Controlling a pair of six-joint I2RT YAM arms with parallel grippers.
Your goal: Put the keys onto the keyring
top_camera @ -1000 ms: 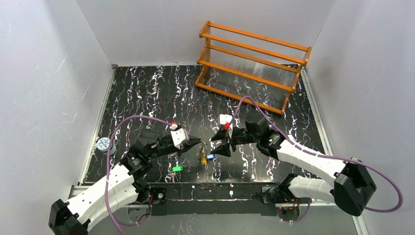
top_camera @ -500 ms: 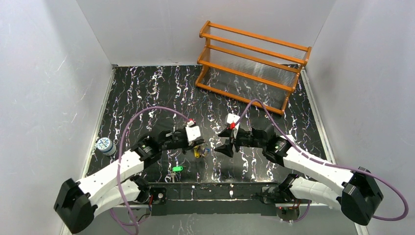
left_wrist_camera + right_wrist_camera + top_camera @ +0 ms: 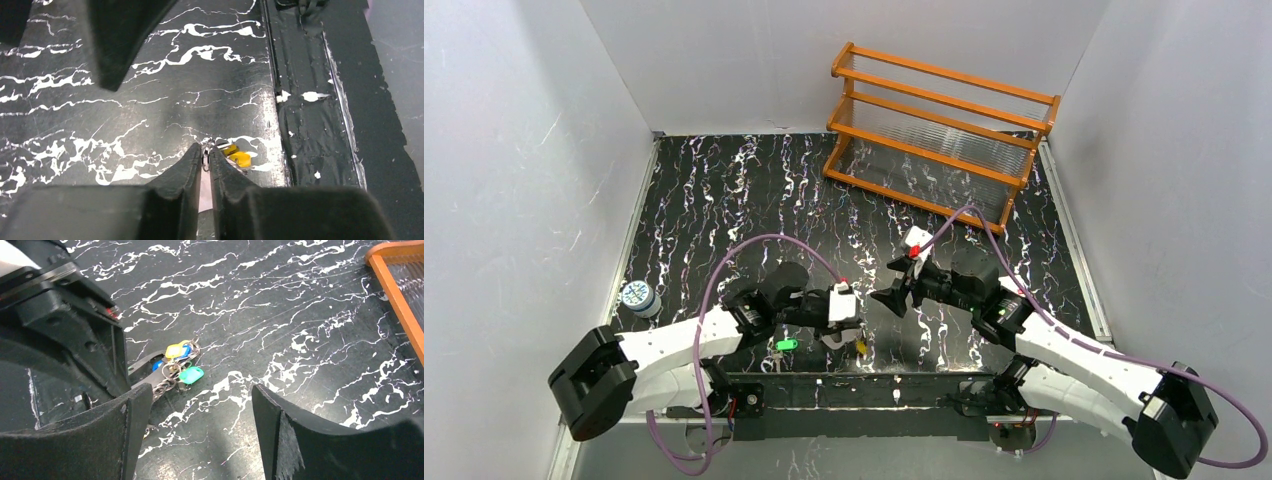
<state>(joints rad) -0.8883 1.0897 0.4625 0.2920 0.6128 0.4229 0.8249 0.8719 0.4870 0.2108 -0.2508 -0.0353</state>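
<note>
My left gripper (image 3: 205, 150) is pinched narrow on the thin, pale silvery metal keyring (image 3: 204, 160), low over the black white-veined counter (image 3: 150, 75) near its front edge. Yellow-headed metal keys (image 3: 236, 156) lie just past my fingertips. My right gripper (image 3: 201, 390) hangs spread wide, facing that bunch, with a green-headed key (image 3: 191, 374) close beside it.

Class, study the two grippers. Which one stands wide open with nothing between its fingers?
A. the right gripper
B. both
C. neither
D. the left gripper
A: in its own wrist view the right gripper shows a wide bare gap between its fingers, while the left gripper is pinched shut on the thin metal keyring.
</note>
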